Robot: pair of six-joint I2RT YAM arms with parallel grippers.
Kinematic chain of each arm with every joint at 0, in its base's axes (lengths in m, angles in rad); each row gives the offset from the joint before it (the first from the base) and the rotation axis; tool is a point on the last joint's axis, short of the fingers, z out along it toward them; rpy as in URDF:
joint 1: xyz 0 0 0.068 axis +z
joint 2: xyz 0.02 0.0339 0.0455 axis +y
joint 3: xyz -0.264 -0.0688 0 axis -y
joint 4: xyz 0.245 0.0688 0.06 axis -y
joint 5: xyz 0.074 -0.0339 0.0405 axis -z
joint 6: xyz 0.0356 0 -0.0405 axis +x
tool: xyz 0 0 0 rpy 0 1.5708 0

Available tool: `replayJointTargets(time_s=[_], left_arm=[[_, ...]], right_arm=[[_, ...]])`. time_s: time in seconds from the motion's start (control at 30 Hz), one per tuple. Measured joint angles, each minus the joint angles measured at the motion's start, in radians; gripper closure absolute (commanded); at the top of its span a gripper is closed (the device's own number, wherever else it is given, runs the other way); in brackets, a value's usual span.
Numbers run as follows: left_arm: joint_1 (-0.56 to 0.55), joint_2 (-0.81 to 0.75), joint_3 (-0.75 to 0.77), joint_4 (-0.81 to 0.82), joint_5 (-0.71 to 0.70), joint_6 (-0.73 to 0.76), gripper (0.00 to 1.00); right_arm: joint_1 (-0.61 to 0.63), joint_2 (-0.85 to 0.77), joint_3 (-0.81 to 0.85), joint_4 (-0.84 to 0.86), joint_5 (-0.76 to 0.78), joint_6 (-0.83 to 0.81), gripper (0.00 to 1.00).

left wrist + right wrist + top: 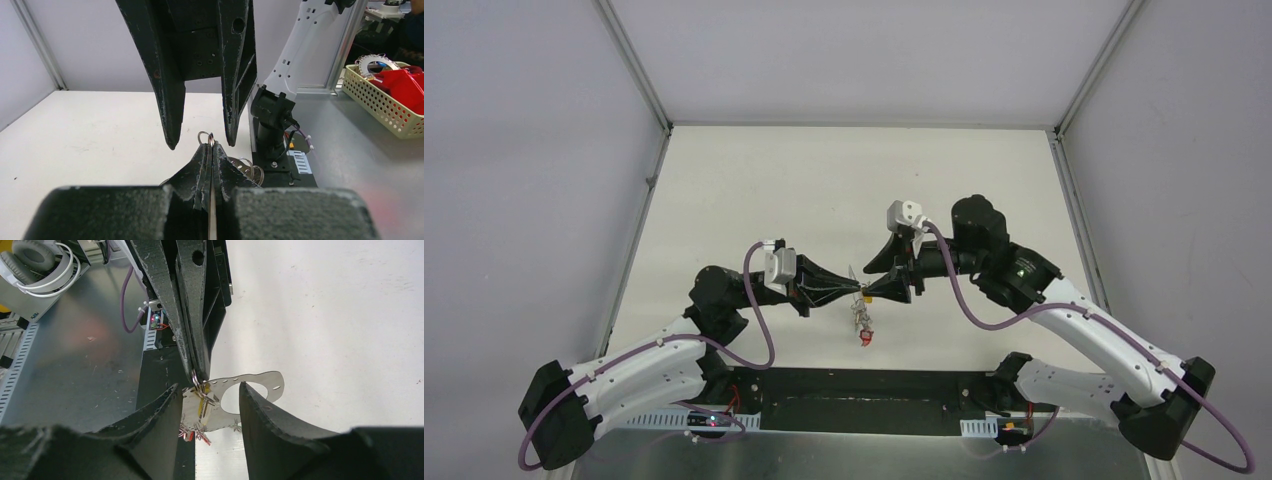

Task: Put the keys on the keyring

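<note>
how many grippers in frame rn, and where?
2. The left gripper, near the table's centre, is shut on the keyring. The right gripper faces it tip to tip from the right, jaws open. Neither is hidden.

arms (639, 365): white shells, black joints
cables (759, 330): purple, looped
left hand (210, 150), right hand (210, 386): matte black, tapered, scuffed

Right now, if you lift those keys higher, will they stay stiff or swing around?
Probably swing: the keys hang loosely from a small ring pinched in the left fingers. They look thin and small, so likely light.
</note>
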Motion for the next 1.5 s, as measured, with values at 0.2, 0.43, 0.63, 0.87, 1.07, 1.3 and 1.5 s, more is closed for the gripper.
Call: replayJointTargets(time_s=[0.2, 0.43, 0.63, 0.87, 1.07, 1.3, 1.5], left_arm=[[0.000, -0.014, 0.000, -0.029, 0.004, 0.000, 1.00], [0.000, -0.034, 0.000, -0.079, 0.004, 0.009, 1.00], [0.000, -0.053, 0.003, -0.152, 0.003, 0.034, 1.00], [0.000, -0.080, 0.009, -0.224, -0.010, 0.055, 1.00], [0.000, -0.087, 0.022, -0.290, -0.041, 0.061, 1.00], [0.000, -0.090, 0.040, -0.360, -0.072, 0.076, 1.00], [0.000, -0.091, 0.040, -0.360, -0.076, 0.076, 1.00]], right_arm=[[0.000, -0.017, 0.000, 0.000, 0.000, 0.000, 0.53], [0.000, -0.039, 0.000, 0.000, 0.000, 0.000, 0.53], [0.000, -0.050, 0.008, -0.005, 0.000, 0.000, 0.07], [0.000, -0.024, 0.127, -0.064, 0.093, 0.067, 0.00], [-0.051, 0.019, 0.168, -0.077, 0.087, 0.162, 0.00], [-0.163, 0.059, 0.096, 0.006, -0.066, 0.275, 0.03], [-0.164, -0.010, -0.124, 0.213, -0.199, 0.316, 0.12]])
